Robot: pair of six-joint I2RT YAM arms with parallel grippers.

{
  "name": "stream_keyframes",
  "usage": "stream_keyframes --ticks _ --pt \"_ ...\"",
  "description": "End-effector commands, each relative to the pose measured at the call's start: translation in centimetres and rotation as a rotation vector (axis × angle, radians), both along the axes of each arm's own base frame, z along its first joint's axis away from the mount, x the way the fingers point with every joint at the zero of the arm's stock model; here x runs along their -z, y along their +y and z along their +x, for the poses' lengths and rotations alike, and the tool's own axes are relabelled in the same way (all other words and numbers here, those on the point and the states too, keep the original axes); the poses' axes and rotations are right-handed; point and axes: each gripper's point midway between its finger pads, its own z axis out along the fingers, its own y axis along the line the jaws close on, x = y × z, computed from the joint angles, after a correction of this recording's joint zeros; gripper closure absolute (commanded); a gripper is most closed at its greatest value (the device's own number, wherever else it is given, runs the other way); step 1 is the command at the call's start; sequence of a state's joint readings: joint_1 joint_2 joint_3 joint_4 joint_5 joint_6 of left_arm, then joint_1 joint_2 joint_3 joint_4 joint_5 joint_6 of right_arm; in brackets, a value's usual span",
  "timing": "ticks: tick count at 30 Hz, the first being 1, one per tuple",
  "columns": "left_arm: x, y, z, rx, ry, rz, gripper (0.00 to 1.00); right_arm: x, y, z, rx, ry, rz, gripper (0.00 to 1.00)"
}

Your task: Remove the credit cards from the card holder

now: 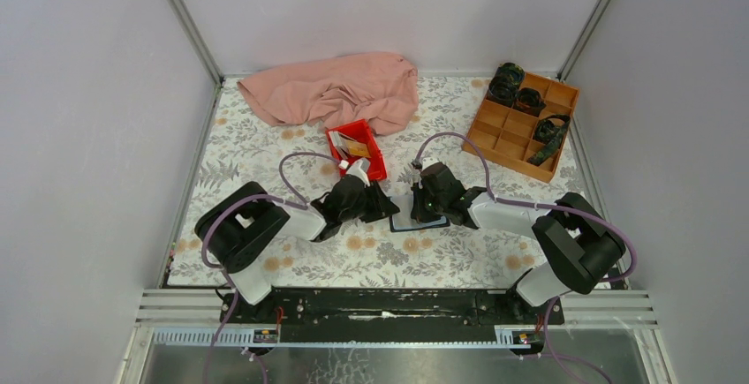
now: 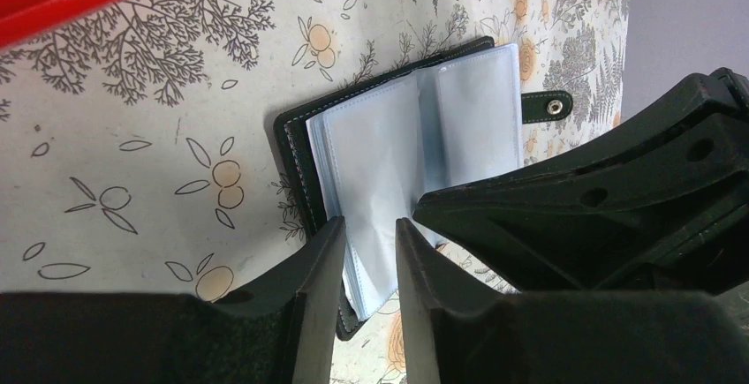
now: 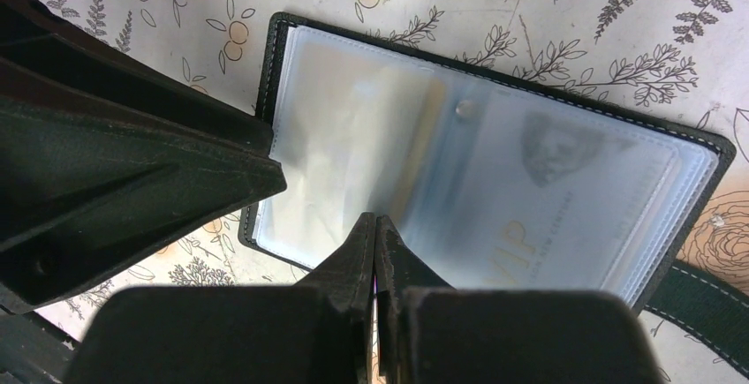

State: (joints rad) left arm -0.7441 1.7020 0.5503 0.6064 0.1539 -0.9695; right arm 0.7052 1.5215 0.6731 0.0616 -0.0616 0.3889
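The card holder [image 1: 408, 223] lies open on the floral cloth between my two grippers, black outside with pale blue clear sleeves [image 2: 397, 137]. A whitish credit card [image 3: 548, 181] with gold "VIP" lettering shows inside the right-hand sleeve. Other cards [image 1: 358, 147] lie in the red tray. My left gripper [image 2: 369, 229] hangs open over the holder's near corner, with a gap between its fingers and nothing held. My right gripper [image 3: 375, 219] is shut on nothing, its tips resting at the holder's middle fold [image 3: 415, 146]. The two grippers nearly touch.
The red tray [image 1: 382, 165] sits just behind the grippers. A pink cloth [image 1: 336, 88] is heaped at the back. A wooden compartment box [image 1: 512, 132] with dark items stands at the back right. The holder's strap with a snap [image 2: 548, 106] sticks out sideways.
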Motion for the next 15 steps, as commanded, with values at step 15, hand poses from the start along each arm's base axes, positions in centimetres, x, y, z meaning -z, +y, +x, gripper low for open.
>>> stream_keyframes --ticks 15 --pt "-3.0 -3.4 -0.3 0.094 -0.052 -0.145 0.66 0.8 0.0 -0.1 -0.008 0.0 -0.016 1.0"
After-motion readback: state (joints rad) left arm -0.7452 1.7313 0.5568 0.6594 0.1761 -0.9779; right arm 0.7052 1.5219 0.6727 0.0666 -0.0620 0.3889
